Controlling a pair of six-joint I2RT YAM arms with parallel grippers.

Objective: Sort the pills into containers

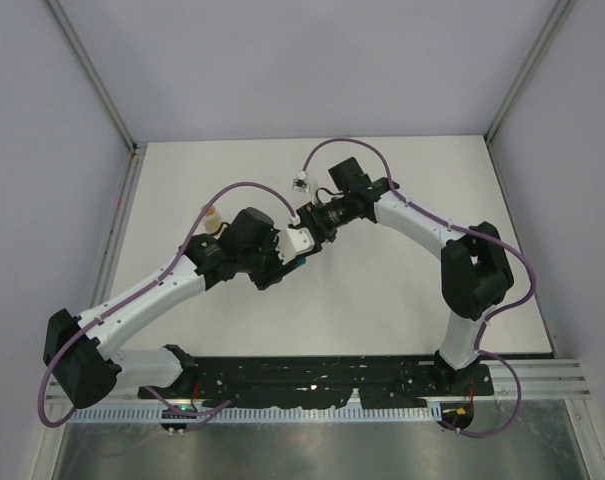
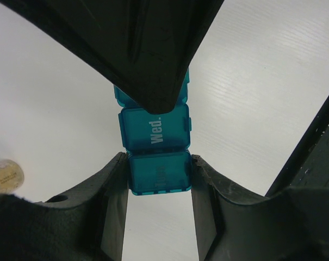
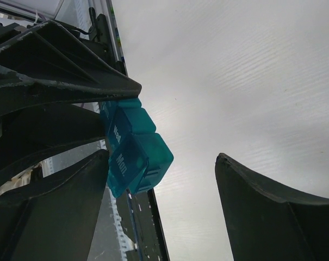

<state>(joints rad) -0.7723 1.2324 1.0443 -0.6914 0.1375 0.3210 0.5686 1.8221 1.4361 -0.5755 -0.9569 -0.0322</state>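
Left hand [image 2: 159, 161] pinches containers [image 2: 155, 126]; right hand [image 3: 163, 156] straddles them, unclosed.

Item 1: we record a white table top [image 1: 212, 170], matte and evenly lit.
Item 2: 3 pale grey wall panels [image 1: 312, 60] enclose it at back, left and right.
Item 3: 2 aluminium corner posts [image 1: 92, 75].
Item 4: we list a black mounting plate [image 1: 382, 372] along the near edge, with a grey metal sheet [image 1: 312, 455] below.

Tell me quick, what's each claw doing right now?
Left claw: closed on one end compartment of the teal pill box.
Right claw: open, with the box's Mon end between its fingers, not gripped.
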